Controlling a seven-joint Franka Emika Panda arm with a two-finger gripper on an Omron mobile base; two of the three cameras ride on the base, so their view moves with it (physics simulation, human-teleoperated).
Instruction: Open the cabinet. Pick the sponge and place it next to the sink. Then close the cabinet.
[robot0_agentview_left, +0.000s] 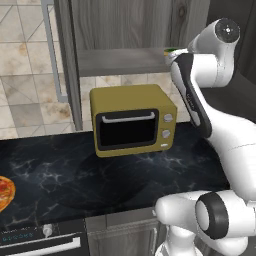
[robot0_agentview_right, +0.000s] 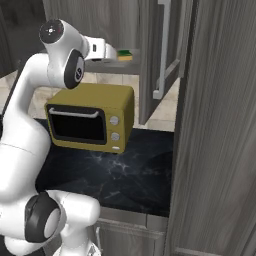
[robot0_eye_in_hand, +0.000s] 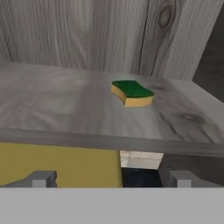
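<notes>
The cabinet (robot0_agentview_left: 125, 25) stands open, its left door (robot0_agentview_left: 67, 65) swung out with a long silver handle (robot0_agentview_left: 52, 50). A yellow sponge (robot0_eye_in_hand: 131, 93) with a green top lies on the grey shelf (robot0_eye_in_hand: 65, 105), right of middle and towards the back. My gripper (robot0_eye_in_hand: 111, 179) is open, level with the shelf's front edge and short of the sponge, with nothing between its fingertips (robot0_eye_in_hand: 41, 178). In the right base view the gripper (robot0_agentview_right: 112, 52) is just left of the sponge (robot0_agentview_right: 125, 54). The sink is out of view.
A mustard-yellow microwave (robot0_agentview_left: 132, 120) sits on the black marble counter (robot0_agentview_left: 75, 175), right under the shelf. The other cabinet door (robot0_agentview_right: 215, 150) hangs open close on the right. A pizza (robot0_agentview_left: 4, 192) lies at the counter's left edge.
</notes>
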